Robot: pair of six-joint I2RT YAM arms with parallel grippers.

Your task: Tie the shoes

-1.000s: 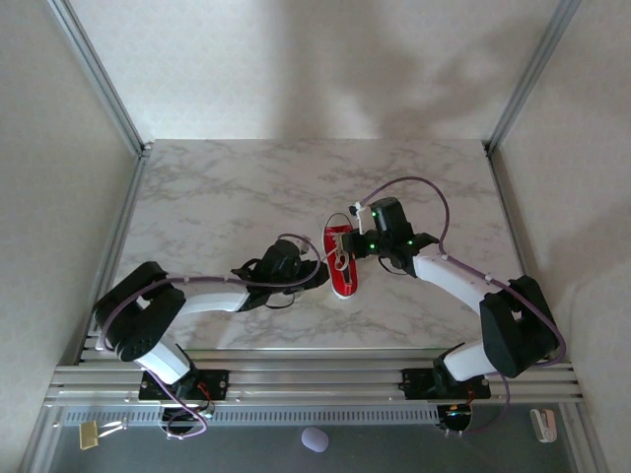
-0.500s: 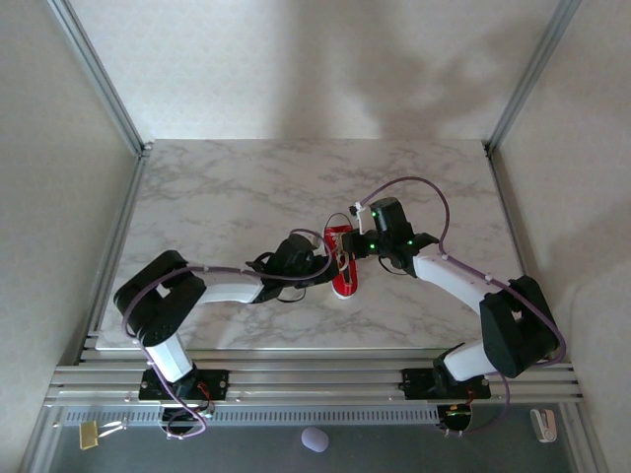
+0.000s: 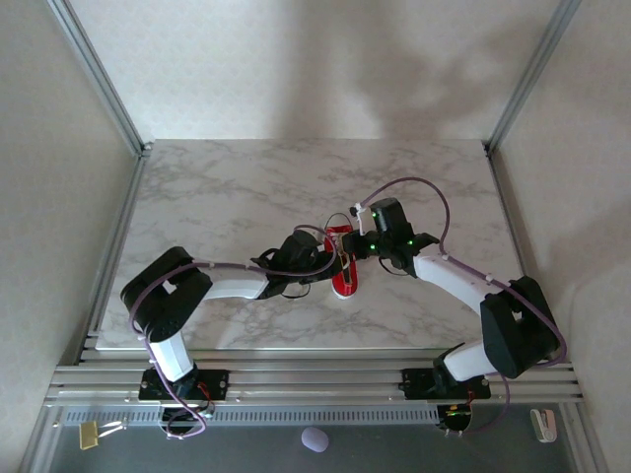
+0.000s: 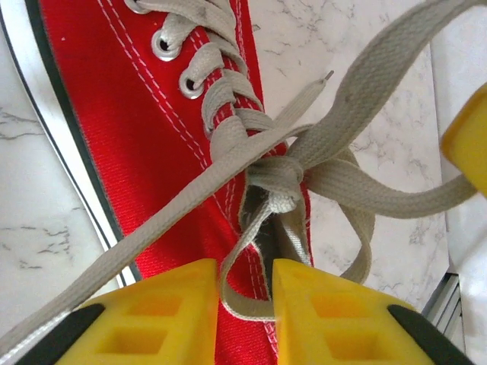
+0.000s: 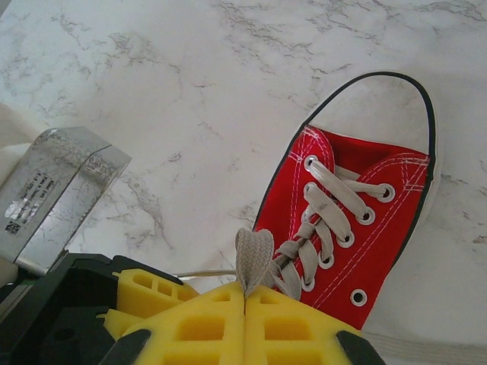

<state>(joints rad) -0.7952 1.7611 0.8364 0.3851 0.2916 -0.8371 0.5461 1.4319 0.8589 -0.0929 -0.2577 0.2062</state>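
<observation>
- Red sneaker (image 3: 343, 264): middle of the table (image 3: 217, 197), between both grippers.
- Laces: first knot (image 4: 274, 179) made; bow unfinished.
- Right gripper (image 5: 245, 293): clamped on one loop (image 5: 253, 247).
- Left gripper (image 4: 245, 281): fingers narrow around second loop (image 4: 240, 251), apparently not yet pinching.

White-and-grey marbled table (image 3: 227, 187), one red sneaker (image 3: 345, 284) flat on it near the middle.

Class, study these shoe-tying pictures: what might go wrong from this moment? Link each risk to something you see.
1. The right pincer holds just a short fold of lace; a hard pull might slip it free.
2. The left pincer straddles a thin loop beside the knot, where several strands cross; closing could catch the wrong one.
3. The sneaker rests on a smooth table, so tugging may drag it.
</observation>
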